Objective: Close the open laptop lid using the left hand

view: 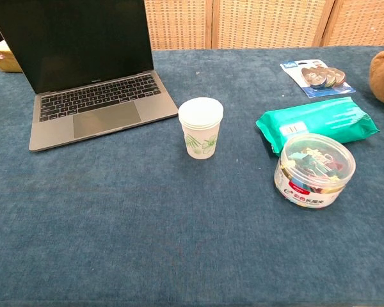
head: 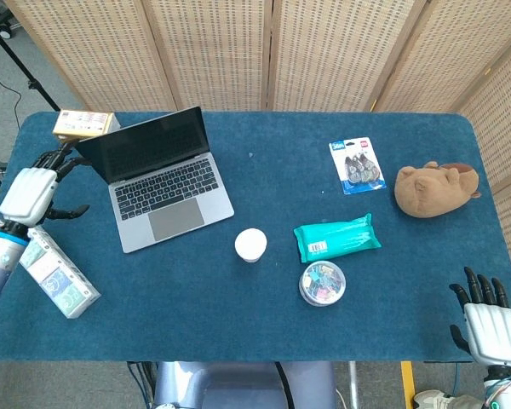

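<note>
A: Where does the laptop (head: pixel 160 177) sit?

B: On the far left part of the table (head: pixel 264 332), lid raised, dark screen facing the robot, keyboard toward the near edge. A yellow box (head: pixel 83 124) lies just behind the lid's left corner.

A: And the left robot hand (head: pixel 31 192)?

B: Just beside the lid's left edge, apart from it, empty, fingers spread wide and pointing up toward the lid's top corner. I judge it is placed there so the fingers can get behind the screen and push it down toward the keyboard. The lid is not yet touched.

A: What could go wrong?

B: The yellow box crowds the space behind that corner, and a carton (head: pixel 51 271) lies under the forearm near the table's left edge. Either could be nudged.

A: The right robot hand (head: pixel 487 319)?

B: Hovering at the near right corner, holding nothing, fingers apart, well apart from everything. The cup (view: pixel 200 127), the green pack (view: pixel 316 124) and the clip tub (view: pixel 314 169) stand clear of the laptop.
</note>
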Controlling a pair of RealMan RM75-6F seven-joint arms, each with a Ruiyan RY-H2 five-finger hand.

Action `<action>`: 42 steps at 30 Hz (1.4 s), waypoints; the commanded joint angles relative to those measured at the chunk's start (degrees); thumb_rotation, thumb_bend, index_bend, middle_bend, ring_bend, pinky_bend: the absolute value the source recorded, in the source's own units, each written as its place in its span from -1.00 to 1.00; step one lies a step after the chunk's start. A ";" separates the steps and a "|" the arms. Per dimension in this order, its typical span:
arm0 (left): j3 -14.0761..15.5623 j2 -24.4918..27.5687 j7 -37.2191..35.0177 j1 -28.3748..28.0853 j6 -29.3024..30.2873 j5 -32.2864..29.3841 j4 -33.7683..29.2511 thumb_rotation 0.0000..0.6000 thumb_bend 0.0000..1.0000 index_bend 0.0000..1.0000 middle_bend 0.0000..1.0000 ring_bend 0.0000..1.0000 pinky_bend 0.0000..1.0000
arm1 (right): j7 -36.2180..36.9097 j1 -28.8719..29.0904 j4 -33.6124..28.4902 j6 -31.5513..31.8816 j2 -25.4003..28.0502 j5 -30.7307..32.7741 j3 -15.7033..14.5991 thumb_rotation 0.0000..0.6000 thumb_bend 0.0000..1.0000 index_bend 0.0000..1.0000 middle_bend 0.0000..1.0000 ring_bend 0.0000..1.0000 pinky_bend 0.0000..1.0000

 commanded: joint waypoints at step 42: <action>2.85 -7.32 1.02 -13.28 -8.06 0.17 15.80 1.00 -0.61 -0.46 -0.85 -0.74 -0.71 | 1.72 -3.45 -0.35 3.44 1.95 0.76 -0.96 1.00 -0.26 -0.58 -1.00 -1.00 -1.00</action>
